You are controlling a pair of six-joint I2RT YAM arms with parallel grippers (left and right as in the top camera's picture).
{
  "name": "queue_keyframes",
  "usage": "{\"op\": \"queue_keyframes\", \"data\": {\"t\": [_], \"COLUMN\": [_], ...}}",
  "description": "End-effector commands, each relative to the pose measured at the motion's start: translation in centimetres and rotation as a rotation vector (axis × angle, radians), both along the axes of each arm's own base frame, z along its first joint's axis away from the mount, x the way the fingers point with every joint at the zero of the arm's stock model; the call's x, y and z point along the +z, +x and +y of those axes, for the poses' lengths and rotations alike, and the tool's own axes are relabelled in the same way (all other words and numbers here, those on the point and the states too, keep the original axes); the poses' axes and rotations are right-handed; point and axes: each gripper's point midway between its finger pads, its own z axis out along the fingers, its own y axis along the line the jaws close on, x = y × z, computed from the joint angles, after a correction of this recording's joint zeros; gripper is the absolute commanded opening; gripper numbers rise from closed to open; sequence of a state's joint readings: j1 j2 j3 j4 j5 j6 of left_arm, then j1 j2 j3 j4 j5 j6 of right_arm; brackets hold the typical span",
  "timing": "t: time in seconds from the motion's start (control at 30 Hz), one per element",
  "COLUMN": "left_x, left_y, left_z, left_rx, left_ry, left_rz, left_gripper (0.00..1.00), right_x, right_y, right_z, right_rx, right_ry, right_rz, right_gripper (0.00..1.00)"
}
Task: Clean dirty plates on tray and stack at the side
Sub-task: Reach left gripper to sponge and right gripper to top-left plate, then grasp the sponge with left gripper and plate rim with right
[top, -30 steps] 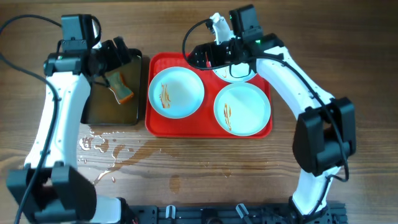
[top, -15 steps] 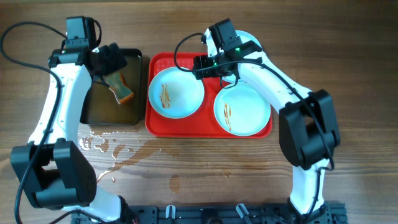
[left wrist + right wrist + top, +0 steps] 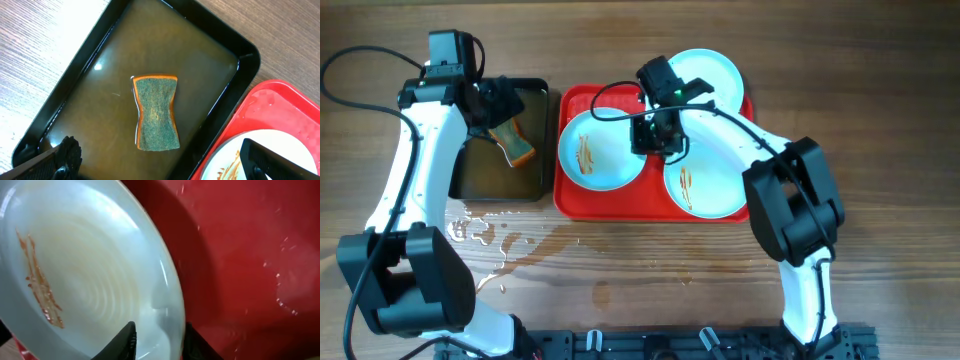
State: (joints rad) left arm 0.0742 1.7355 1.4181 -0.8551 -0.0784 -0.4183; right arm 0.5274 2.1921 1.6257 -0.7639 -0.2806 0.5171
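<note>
**Right claw at the rim of a smeared plate on the red tray**

The wooden table (image 3: 880,60) carries the red tray (image 3: 655,200) at centre, its long axis running left to right. A black tray (image 3: 485,180) of brown water sits just to its left. Three round plates lie face up, so none has a long axis. The left plate (image 3: 605,150) and the near right plate (image 3: 715,180) sit flat inside the red tray, each with a brown-orange smear running roughly near to far. The far right plate (image 3: 710,72) overhangs the tray's far rim and shows no smear in the overhead view. A sponge (image 3: 156,112) lies in the black tray, scouring face up, long axis roughly near to far.

The right claw (image 3: 159,337) hangs over the right rim of the left plate, fingers apart and astride that rim, not clamped. The left claw (image 3: 167,159) hovers above the sponge, fingers wide apart, holding nothing.

Judged step: securing the left plate for wiping. It would go best with the right claw closing squarely on the rim and holding the plate low and level, since a wet rim could slip. The left claw should drop straight onto the sponge's narrow waist, across its short axis. No plate is yet stacked at the side
</note>
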Motion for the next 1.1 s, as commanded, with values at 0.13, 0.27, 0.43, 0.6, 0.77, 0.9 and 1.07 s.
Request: {"op": "queue_keyframes", "data": {"t": [0.13,0.27,0.43,0.6,0.77,0.9,1.07], "left_x": [-0.1,-0.4,-0.4,-0.6,-0.9,-3.5,-4.4], "left_y": [-0.1,-0.3,-0.3,-0.7,-0.4,-0.3,0.2], "left_z": [0.3,0.3,0.3,0.2,0.2,0.3,0.3], "left_rx": [0.021,0.021,0.021,0.021,0.046,0.064,0.064], "left_ry": [0.001,0.001,0.002,0.000,-0.010,-0.019,-0.020], "left_rz": [0.015,0.022,0.022,0.041,0.037,0.095,0.101], "left_gripper": [0.98,0.97,1.00,1.00,0.96,0.96,0.96], "right_x": [-1.8,-1.9,-0.6,-0.2,-1.1,-1.2,-1.9], "right_y": [-0.3,0.2,3.4,4.0,3.8,3.6,4.4], "right_z": [-0.2,-0.1,-3.1,-3.3,-3.5,-3.3,-2.8], "right_rx": [-0.080,-0.082,-0.132,-0.050,-0.053,-0.047,-0.053], "right_ry": [-0.034,-0.033,-0.079,-0.047,-0.067,-0.065,-0.050], "right_rz": [0.051,0.030,-0.040,-0.060,-0.070,-0.070,-0.093], "right_gripper": [0.04,0.04,0.04,0.29,0.08,0.19,0.24]}}
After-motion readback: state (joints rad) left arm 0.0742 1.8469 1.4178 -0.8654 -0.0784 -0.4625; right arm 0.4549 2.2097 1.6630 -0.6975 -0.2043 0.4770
